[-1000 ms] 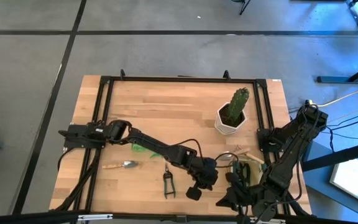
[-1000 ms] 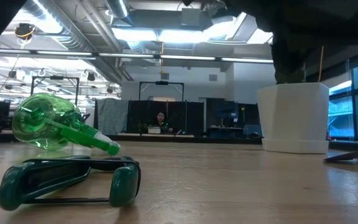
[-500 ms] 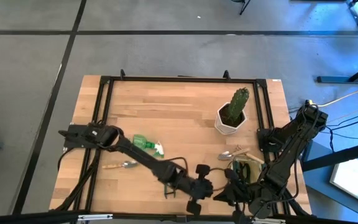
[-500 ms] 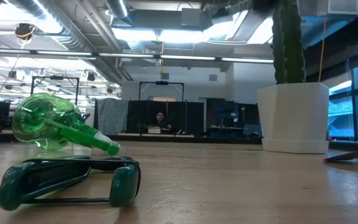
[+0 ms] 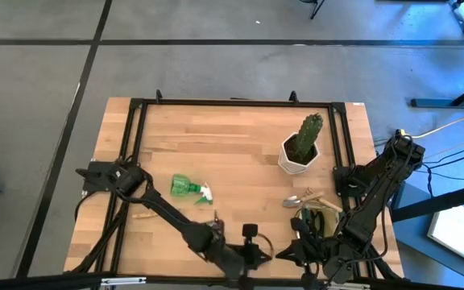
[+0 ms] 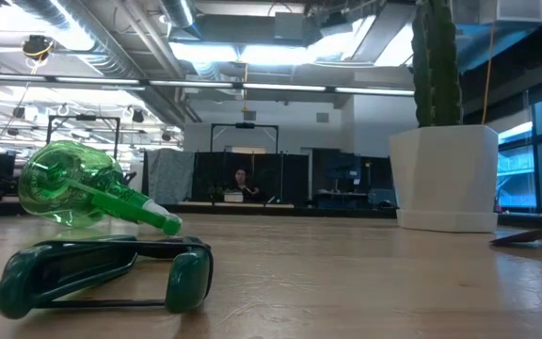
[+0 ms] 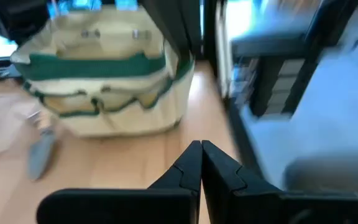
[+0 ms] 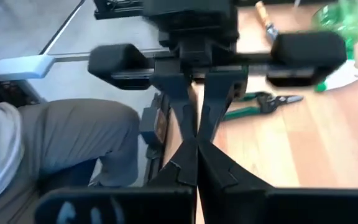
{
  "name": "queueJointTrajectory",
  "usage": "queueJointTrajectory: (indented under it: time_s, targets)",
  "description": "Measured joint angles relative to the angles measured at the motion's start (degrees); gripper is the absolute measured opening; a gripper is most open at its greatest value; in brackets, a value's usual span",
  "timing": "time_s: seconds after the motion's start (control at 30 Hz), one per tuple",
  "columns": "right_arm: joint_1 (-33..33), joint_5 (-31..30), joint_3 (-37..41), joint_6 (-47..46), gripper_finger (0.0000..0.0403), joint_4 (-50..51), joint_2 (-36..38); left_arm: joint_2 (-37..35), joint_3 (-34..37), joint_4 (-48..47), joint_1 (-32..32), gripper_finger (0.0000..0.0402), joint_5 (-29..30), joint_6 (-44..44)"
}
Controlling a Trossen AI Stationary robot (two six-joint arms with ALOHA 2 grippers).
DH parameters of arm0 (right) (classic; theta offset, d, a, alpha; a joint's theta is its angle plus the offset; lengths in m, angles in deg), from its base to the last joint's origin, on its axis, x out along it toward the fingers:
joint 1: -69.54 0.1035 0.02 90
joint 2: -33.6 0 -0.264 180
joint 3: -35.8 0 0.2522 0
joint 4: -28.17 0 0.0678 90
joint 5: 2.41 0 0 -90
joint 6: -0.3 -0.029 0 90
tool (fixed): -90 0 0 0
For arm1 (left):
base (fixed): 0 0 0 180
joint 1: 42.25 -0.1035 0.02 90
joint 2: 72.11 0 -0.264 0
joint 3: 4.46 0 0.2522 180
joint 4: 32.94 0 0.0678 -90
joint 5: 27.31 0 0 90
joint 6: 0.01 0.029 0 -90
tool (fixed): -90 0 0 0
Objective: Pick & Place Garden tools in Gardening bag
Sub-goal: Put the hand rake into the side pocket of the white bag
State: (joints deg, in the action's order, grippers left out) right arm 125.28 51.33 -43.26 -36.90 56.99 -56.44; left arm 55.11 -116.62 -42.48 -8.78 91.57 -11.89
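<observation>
Landmark: gardening bag [image 5: 316, 221], near the worktop's [image 5: 232, 145] front right corner. Spray bottle [image 5: 188, 188] lies on its side well left of the bag. Pruning shears [image 5: 216, 223] lie between bottle and bag, nearer the front edge. Left gripper [image 5: 250, 234] sits just left of the bag, fingers [image 7: 189, 169] pressed together, holding nothing. A trowel [image 5: 303, 199] rests touching the bag's far side. Right gripper [image 5: 290, 251] sits at the bag's front-left, fingers [image 8: 185, 165] closed, empty. Cactus pot [image 5: 299, 155] stands behind the bag.
</observation>
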Motion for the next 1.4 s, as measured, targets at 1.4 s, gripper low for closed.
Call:
queueJointTrajectory:
  time_s: [1.4]
  targets:
    - [-10.2, -2.8, 0.0, 9.5, 0.0001, 8.9, 1.4, -11.4, 30.3, 25.6, -18.6, 0.0004, -12.0, 1.8]
